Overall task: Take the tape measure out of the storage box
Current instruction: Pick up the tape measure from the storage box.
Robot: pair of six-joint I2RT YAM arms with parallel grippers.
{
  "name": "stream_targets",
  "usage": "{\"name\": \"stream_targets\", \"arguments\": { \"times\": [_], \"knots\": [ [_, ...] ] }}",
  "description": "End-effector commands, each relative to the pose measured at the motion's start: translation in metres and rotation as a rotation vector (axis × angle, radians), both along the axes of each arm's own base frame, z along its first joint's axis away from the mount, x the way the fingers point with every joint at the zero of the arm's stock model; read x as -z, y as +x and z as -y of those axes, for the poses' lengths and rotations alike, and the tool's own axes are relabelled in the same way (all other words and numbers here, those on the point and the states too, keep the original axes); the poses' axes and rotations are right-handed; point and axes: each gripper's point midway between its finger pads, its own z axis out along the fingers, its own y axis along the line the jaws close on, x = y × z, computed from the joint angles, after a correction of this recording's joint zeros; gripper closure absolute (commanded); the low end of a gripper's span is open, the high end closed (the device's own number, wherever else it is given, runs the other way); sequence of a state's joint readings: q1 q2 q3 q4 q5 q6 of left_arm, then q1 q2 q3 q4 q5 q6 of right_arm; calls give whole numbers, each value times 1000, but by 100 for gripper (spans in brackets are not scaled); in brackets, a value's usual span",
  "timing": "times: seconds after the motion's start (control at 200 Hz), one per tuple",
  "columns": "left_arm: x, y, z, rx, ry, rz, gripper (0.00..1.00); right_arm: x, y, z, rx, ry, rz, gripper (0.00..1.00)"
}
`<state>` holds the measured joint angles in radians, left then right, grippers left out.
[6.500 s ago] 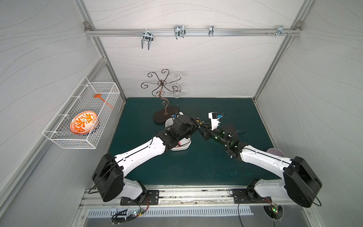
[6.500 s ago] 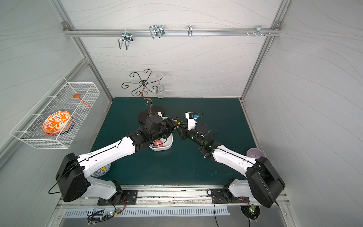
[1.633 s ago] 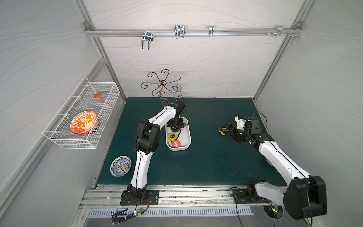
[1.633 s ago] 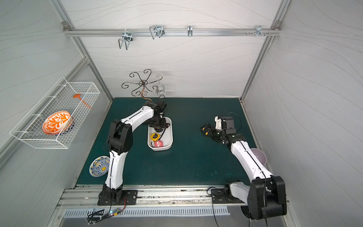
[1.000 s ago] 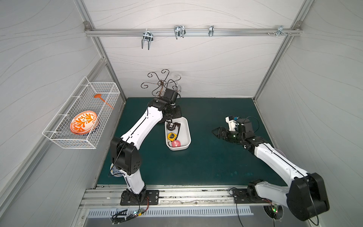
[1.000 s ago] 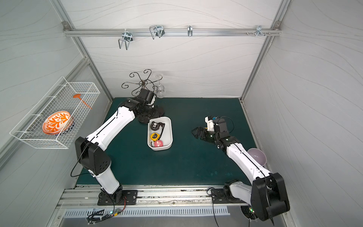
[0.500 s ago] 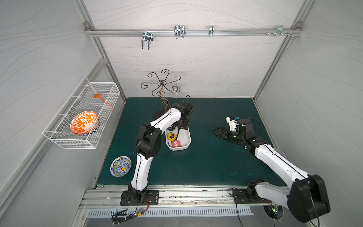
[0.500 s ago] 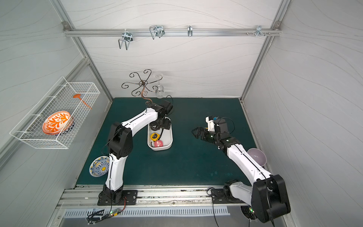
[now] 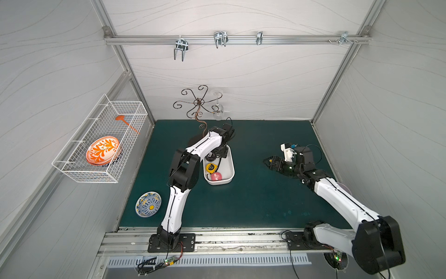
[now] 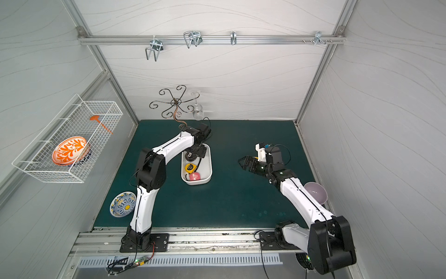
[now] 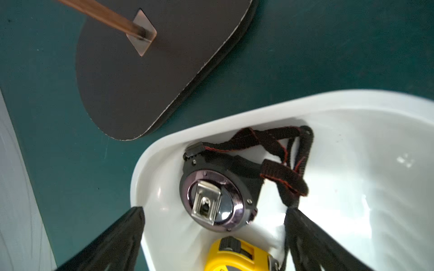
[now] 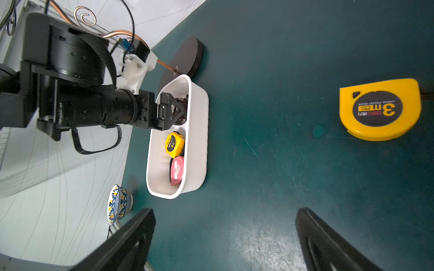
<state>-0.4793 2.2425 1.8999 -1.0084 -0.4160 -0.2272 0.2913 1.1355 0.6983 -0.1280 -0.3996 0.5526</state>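
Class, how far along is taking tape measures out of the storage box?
Done: a yellow tape measure lies on the mat, outside the storage box. In hand: nothing; the left gripper, over the black tape measure, and the right gripper are open. Left inside: that, a second yellow one, a pink one.

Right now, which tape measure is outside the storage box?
The yellow one on the green mat; the black one, second yellow one and pink one lie inside the storage box.

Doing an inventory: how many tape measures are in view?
4. Three lie in the box: black tape at its far end, yellow tape midway, pink tape at its near end. A loose yellow tape lies on the mat by the right gripper. Others may be hidden.
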Motion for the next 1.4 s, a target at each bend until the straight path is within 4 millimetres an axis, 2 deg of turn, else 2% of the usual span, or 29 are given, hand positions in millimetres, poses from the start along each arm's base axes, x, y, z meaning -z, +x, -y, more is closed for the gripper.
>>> {"name": "stream_targets", "arguments": {
  "times": [0.0, 0.12, 0.28, 0.365, 0.655, 0.795, 0.965, 1.02, 1.075, 1.3, 1.365, 1.395],
  "knots": [
    [6, -1, 4, -2, -22, -24, 3, -5, 0, 3, 8, 12, 16, 1],
    [10, -1, 5, 0, -25, -30, 4, -4, 1, 5, 13, 14, 14, 1],
    [-6, 2, 10, 17, -52, 8, 6, -3, 1, 7, 21, 11, 7, 1],
    [-6, 3, 12, 6, -94, -9, 7, -5, 2, 9, 26, 15, 11, 1],
    [19, 4, 0, -14, -63, -79, 6, -7, 3, 13, 36, 21, 13, 1],
    [38, 1, -6, -13, -25, -118, 5, -8, 3, 16, 43, 23, 11, 1],
    [54, -5, -4, -20, -33, -164, 7, -8, 4, 21, 57, 26, 8, 1],
    [56, -7, -1, -23, -50, -172, 11, -8, 4, 21, 58, 26, 9, 1],
    [56, -8, 1, -28, -69, -176, 20, -8, 4, 22, 60, 27, 8, 1],
    [43, -10, 11, -46, -142, -157, 45, -7, 6, 22, 62, 29, 2, 1],
    [45, -11, 11, -47, -147, -161, 56, -7, 6, 20, 58, 38, 1, 1],
    [46, -12, 10, -50, -146, -166, 65, -7, 6, 19, 55, 43, -1, 1]
  ]
}}
